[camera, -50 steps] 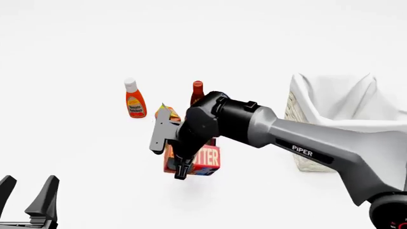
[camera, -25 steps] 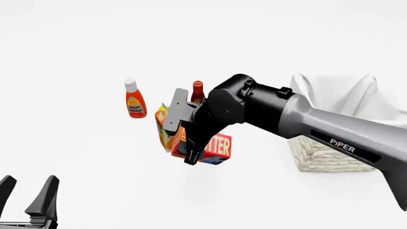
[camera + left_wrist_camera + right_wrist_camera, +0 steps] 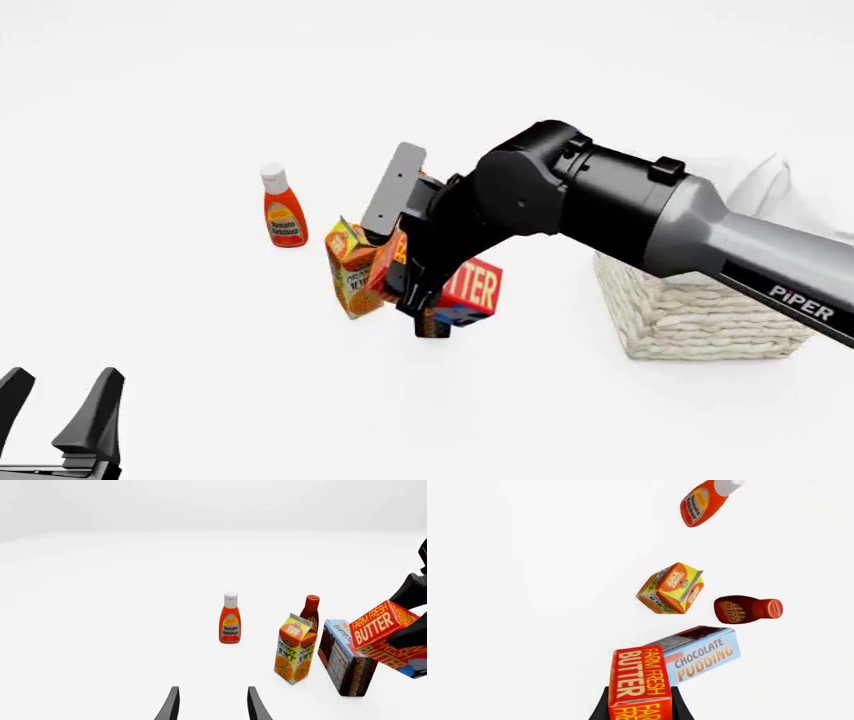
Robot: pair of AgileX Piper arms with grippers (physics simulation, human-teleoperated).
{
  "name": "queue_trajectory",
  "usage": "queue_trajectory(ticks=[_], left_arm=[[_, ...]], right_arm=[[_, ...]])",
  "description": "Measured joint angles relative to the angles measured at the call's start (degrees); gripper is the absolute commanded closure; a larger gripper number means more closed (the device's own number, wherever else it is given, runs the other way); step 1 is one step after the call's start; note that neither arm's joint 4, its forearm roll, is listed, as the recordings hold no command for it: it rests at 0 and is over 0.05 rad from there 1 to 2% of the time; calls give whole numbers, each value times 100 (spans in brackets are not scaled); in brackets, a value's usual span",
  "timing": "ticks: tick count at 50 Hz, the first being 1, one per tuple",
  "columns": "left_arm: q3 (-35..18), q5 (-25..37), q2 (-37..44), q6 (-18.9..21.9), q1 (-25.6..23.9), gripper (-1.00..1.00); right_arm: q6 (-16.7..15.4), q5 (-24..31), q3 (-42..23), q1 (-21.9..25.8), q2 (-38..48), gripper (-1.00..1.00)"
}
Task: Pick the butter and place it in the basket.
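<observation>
My right end effector pinches the butter above the table, left of the basket. My left end effector rests spread, near-left.

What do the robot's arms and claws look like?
The right arm is a thick rounded tube, grey along its length with glossy black joints and "PIPER" written in white on a black strip. A flat grey plate sits at its wrist. The left gripper is black, with two pointed, wedge-shaped fingers. No cables show.
</observation>
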Motion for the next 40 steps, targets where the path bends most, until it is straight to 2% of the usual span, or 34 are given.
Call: queue_trajectory(ticks=[16, 40], left_arm=[[0, 0, 0, 0, 0, -100], [0, 0, 0, 0, 0, -100]], right_arm=[[315, -67, 50, -194, -471, 100], [692, -483, 380, -718, -953, 100]])
